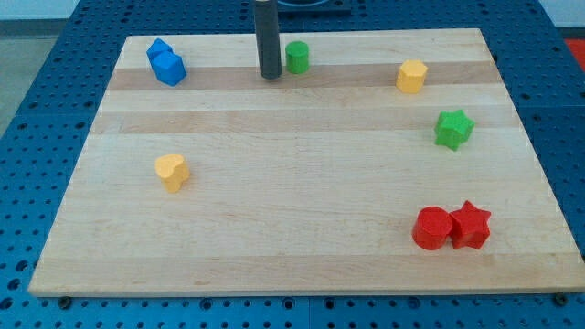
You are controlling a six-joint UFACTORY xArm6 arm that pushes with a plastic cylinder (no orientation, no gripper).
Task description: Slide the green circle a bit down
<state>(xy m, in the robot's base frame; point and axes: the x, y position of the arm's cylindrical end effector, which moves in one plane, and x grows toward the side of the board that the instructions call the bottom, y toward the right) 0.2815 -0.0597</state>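
Green circle point(297, 57) sits near the view's top edge of the wooden board point(292, 238). Your tip point(270, 76) is just beside it, on its left. To push it down, you should first move the tip above the circle, then slide straight down a little. You have no jaws, only a rod, and it holds nothing.

Only a straight round rod point(267, 37) is visible, at the upper middle of the frame. It is dark grey, smooth and a little shiny, and my tip point(270, 76) is flat and blunt.
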